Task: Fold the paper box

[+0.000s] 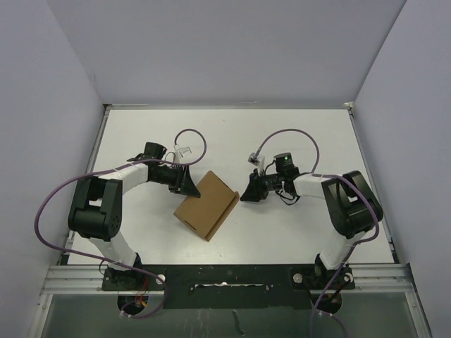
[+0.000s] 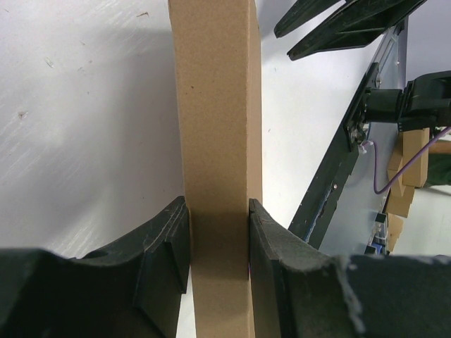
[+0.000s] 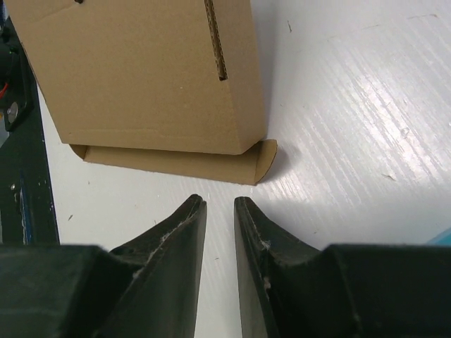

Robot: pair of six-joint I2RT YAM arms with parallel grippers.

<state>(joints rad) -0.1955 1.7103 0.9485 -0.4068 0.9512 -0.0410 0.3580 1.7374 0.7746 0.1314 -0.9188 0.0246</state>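
The paper box (image 1: 206, 205), a slim brown cardboard box folded mostly flat, lies slanted on the white table between the two arms. My left gripper (image 1: 192, 184) is at the middle of its upper left side. In the left wrist view its fingers press both faces of the box's narrow edge (image 2: 215, 105), so my left gripper (image 2: 218, 204) is shut on it. My right gripper (image 1: 245, 195) sits just off the box's right side. In the right wrist view my right gripper (image 3: 220, 201) is slightly open with nothing between its fingers, a short way from the box (image 3: 141, 77) and its rounded flap (image 3: 211, 165).
A black rail (image 1: 225, 276) runs along the table's near edge by the arm bases. Grey walls close in the table on three sides. Purple cables (image 1: 190, 134) loop above both wrists. A sliver of something blue (image 3: 442, 236) shows at the right edge of the right wrist view.
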